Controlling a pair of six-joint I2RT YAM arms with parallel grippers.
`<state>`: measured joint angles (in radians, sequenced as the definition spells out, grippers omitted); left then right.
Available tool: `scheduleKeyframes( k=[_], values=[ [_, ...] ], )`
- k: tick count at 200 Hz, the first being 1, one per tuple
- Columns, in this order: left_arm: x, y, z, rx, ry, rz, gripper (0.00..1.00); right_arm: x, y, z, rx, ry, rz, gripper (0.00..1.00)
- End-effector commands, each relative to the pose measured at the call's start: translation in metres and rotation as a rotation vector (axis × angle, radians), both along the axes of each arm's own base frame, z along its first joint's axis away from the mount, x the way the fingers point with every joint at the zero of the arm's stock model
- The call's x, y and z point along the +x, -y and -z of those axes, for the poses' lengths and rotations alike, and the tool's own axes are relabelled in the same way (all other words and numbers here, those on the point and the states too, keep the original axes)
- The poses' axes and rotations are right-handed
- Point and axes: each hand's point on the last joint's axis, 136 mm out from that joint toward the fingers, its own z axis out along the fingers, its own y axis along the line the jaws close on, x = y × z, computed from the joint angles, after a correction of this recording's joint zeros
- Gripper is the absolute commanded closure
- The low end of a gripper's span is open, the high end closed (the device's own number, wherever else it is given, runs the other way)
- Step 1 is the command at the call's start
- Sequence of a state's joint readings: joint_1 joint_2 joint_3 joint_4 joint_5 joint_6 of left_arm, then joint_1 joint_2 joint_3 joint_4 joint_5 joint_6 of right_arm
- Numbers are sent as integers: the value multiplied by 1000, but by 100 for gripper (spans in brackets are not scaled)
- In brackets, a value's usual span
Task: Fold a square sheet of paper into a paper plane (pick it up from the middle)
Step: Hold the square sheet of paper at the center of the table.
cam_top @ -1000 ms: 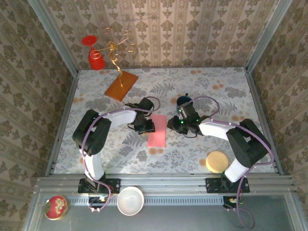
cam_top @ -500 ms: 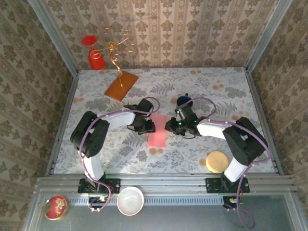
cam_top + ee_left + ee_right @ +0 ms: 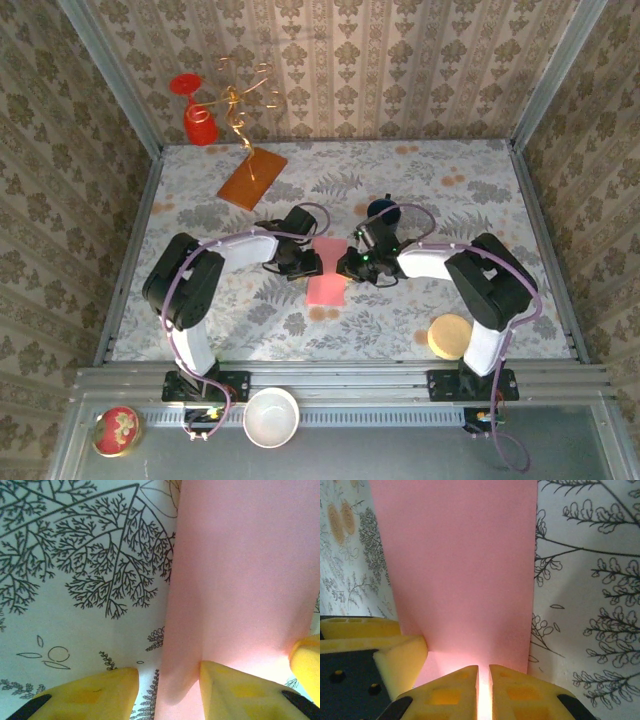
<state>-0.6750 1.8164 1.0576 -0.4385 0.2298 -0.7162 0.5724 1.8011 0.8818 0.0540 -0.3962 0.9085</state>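
- Covering the middle of the top view, the floral table (image 3: 450,200) has both arms reaching in to its centre.
- Lying at centre frame, the sheet of paper (image 3: 326,278) is a narrow pink rectangle between the two claws.
- At the bottom of its wrist view, the left gripper (image 3: 167,680) stands spread, one finger over cloth, the other over pink.
- At bottom centre of its wrist view, the right gripper (image 3: 483,680) is nearly pressed together, halfway along the sheet's length.
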Motion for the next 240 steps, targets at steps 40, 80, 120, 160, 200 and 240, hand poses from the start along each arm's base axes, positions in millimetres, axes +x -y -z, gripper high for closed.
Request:
scheduleKeyframes(
  k=[40,80,120,160,200,240],
  values=[
    [-25,4,12,-50,-97,3,55,-11,5,23,-83,-81,-24,85],
    [-24,4,10,-43,-81,-20,52,-8,1,16,-61,-66,-27,84],
    [-27,-4,23,16,-117,-58,56,-5,-6,7,-23,-52,-35,83],
    [-31,-16,34,62,-149,-107,60,10,-1,-32,10,70,-1,77],
    [-30,-19,32,62,-144,-118,60,15,18,-38,-54,118,60,76],
    [-31,-20,33,56,-140,-119,61,15,25,-35,-73,120,84,77]
  ],
)
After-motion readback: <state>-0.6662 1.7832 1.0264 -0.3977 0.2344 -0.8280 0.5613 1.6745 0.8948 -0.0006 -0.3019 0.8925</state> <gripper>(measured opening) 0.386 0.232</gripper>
